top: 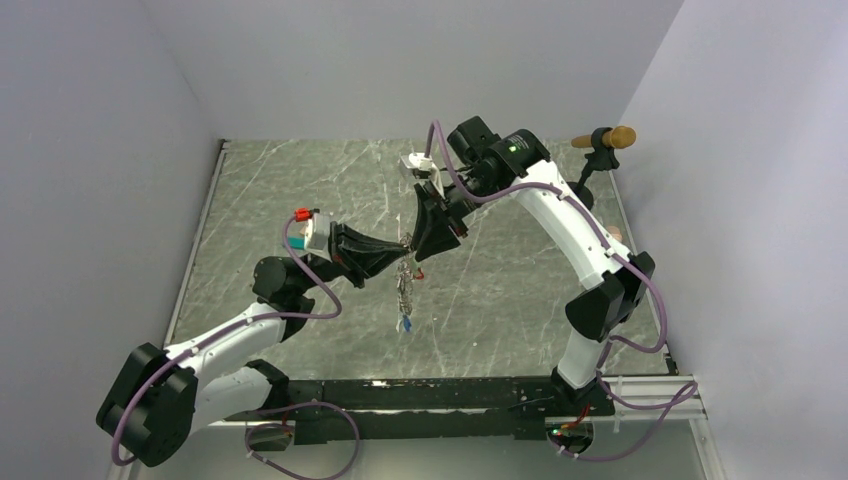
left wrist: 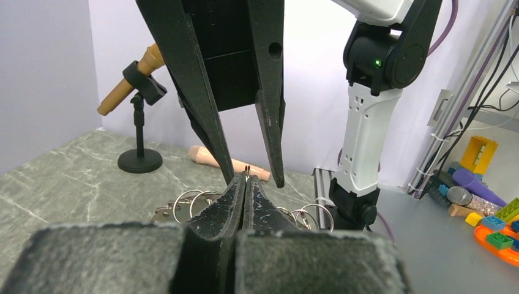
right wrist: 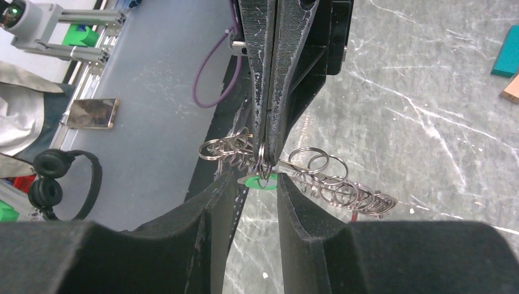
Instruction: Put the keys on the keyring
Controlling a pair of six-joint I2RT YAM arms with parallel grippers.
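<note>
The keyring [top: 403, 285] is a bunch of thin metal rings and small keys hanging above the table's middle. My left gripper [top: 403, 243] is shut on its top ring, which shows as a thin loop [left wrist: 247, 171] between the closed fingertips. A blue key [top: 404, 323] dangles at the bottom of the bunch. My right gripper [top: 413, 237] is open and meets the left from the opposite side. In the right wrist view the green key [right wrist: 260, 181] lies in the gap between the open right fingers [right wrist: 227, 187], just under the pinched ring [right wrist: 264, 164]. More rings [right wrist: 330, 184] trail to the right.
A microphone on a stand [top: 603, 140] stands at the far right corner, and a peach-coloured one [left wrist: 208, 157] lies near it. A teal block [right wrist: 508, 52] and a tan block [right wrist: 511, 89] lie on the marble table [top: 300, 180]. Toy bricks [left wrist: 489, 226] sit off the table.
</note>
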